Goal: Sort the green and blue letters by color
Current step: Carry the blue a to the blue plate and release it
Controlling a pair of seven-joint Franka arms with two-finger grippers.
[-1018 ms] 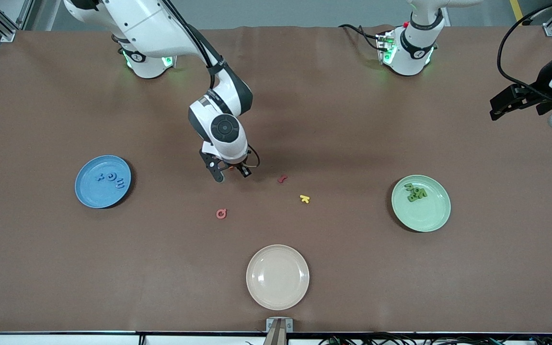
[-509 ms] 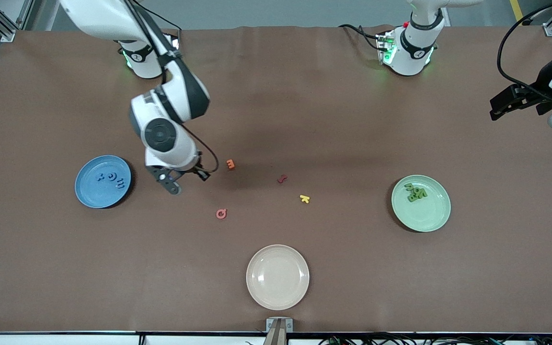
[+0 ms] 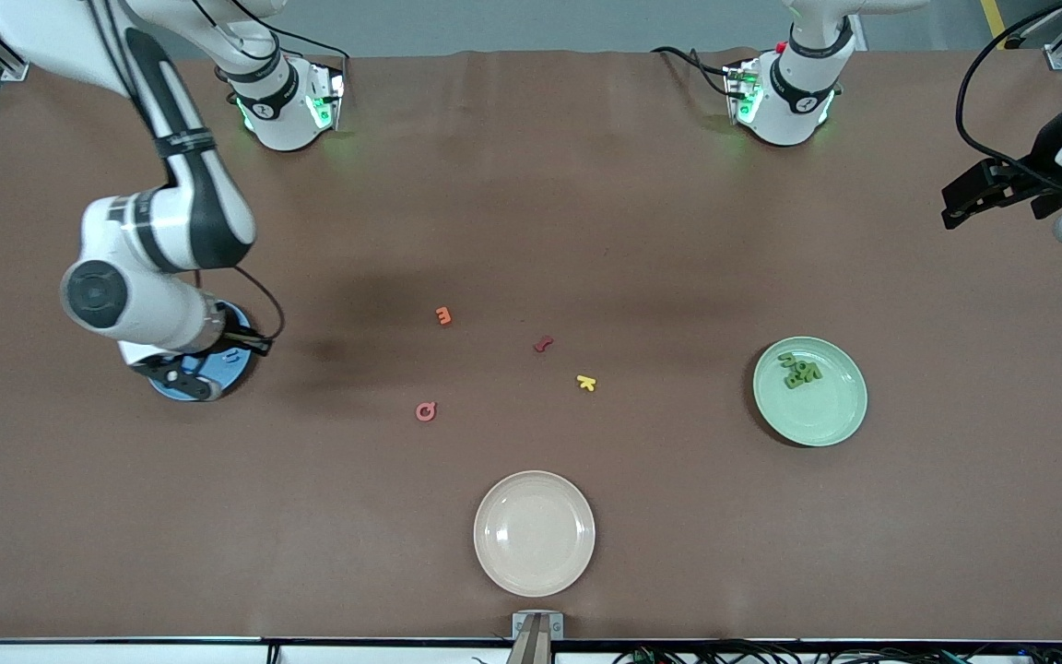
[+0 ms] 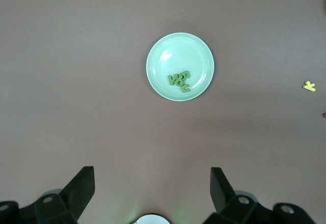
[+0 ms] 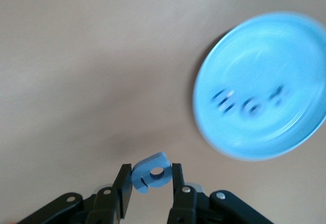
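My right gripper [image 3: 182,376] is shut on a blue letter [image 5: 151,172] and holds it over the edge of the blue plate [image 3: 234,367], which the arm mostly hides. In the right wrist view the blue plate [image 5: 285,46] carries three blue letters [image 5: 249,103]. The green letters [image 3: 800,371] lie in a pile on the green plate [image 3: 821,415] toward the left arm's end. My left gripper [image 3: 953,210] waits open and empty, high over that end of the table; its wrist view shows the green plate [image 4: 173,51] and the green letters [image 4: 179,80].
An orange letter [image 3: 443,316], a red letter [image 3: 543,345], a yellow letter [image 3: 586,382] and a pink letter [image 3: 426,411] lie mid-table. An empty cream plate [image 3: 534,533] sits nearer the front camera.
My right arm has swung from the middle of the table to the blue plate with the blue letter in its gripper. The orange letter is now uncovered. The left arm has not moved.
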